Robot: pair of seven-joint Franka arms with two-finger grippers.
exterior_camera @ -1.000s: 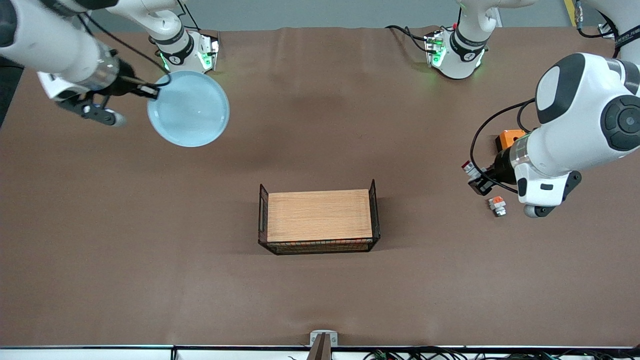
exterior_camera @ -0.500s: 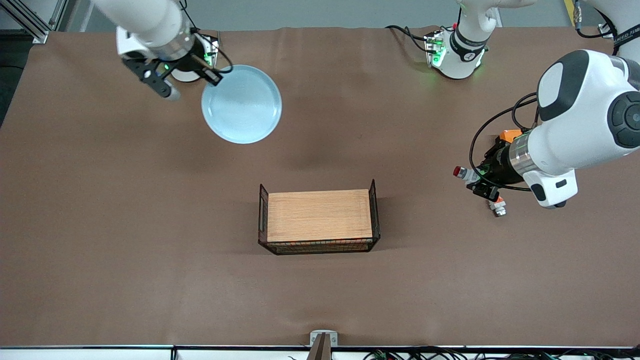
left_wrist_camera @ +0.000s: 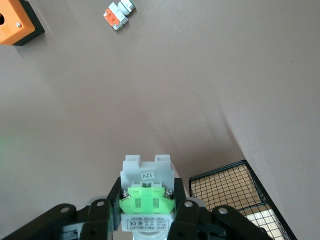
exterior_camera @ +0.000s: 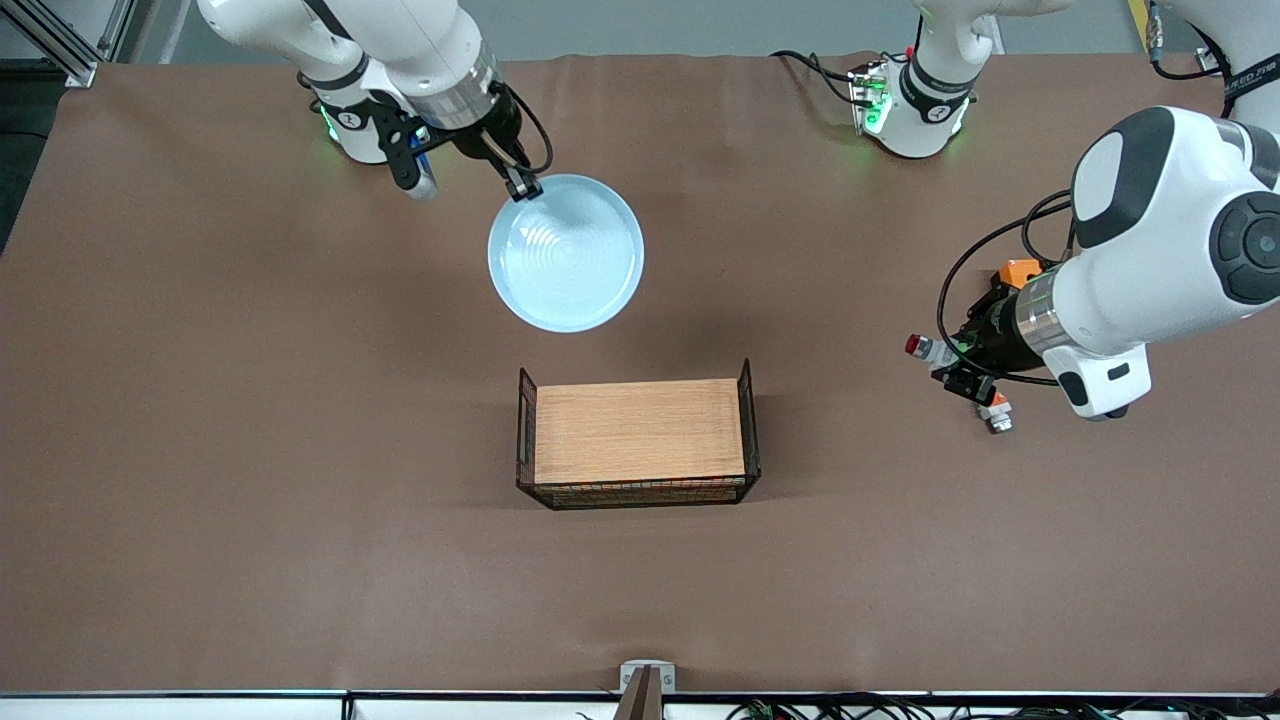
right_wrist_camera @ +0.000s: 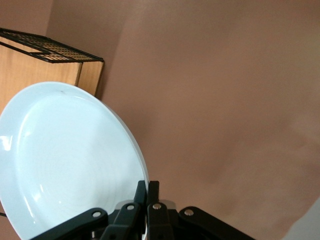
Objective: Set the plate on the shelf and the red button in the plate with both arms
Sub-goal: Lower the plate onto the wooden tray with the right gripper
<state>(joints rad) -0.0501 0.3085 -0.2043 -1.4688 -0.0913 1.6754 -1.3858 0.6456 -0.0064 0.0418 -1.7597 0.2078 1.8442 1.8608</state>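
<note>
Pinched only at its rim by the right gripper (exterior_camera: 522,186) near the table's (exterior_camera: 200,450) robot-side edge, the plate (exterior_camera: 566,252) could tip and slip, while the left gripper's (exterior_camera: 957,368) fingers clamp the red button (exterior_camera: 922,348).

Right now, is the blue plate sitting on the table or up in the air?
Up in the air. The right pincer pinches the plate by its rim, and the plate's shadow falls apart from it on the table.
</note>
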